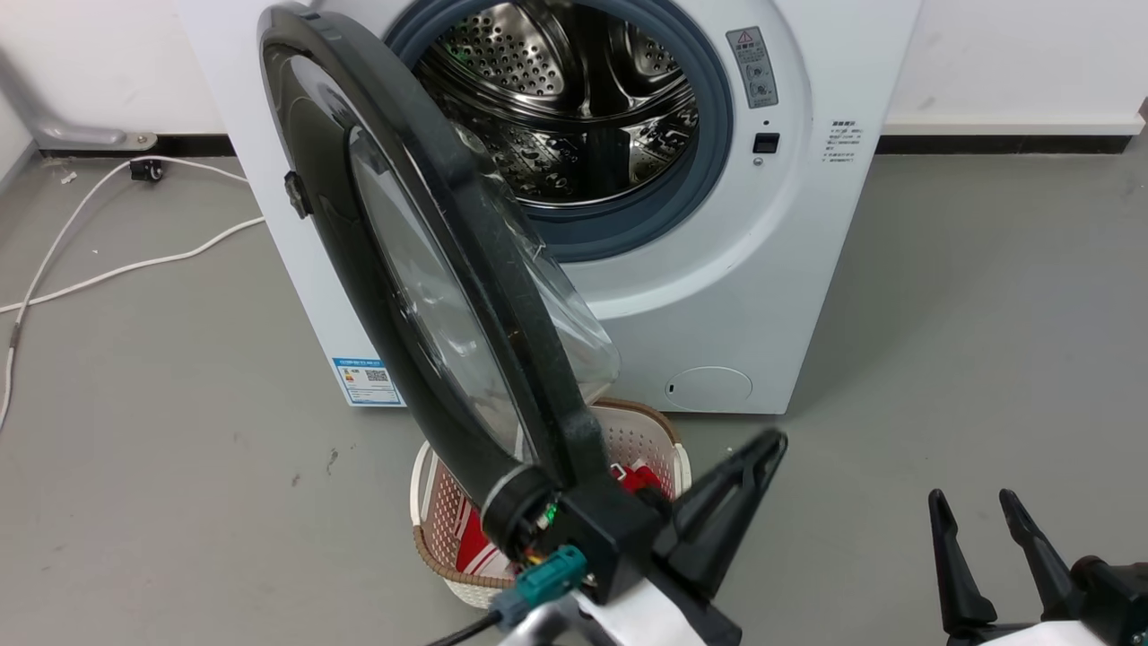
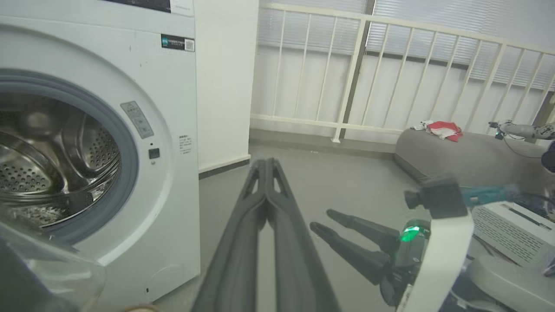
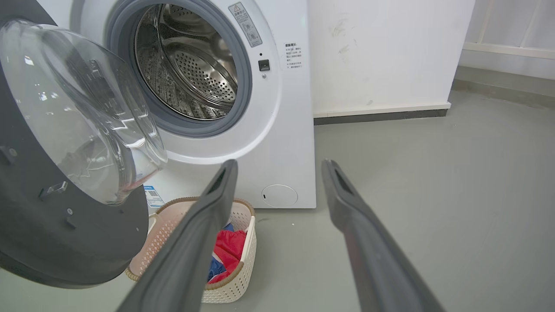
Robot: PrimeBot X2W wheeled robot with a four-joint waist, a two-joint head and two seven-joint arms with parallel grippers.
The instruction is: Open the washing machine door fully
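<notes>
The washing machine door stands swung out from the white machine, edge-on in the head view. Its clear glass bowl and dark inner face show in the right wrist view. The steel drum opening is uncovered. My left gripper is shut on nothing, fingers pointing right; its wrist sits close against the door's lower rim, contact unclear. In its own view the shut left gripper points past the machine. My right gripper is open at the lower right, apart from the door, with right gripper spread.
A pale laundry basket with red clothes stands on the floor under the door, in front of the machine. White cables trail on the floor at left. A white railing and a grey platform lie beyond the machine's right side.
</notes>
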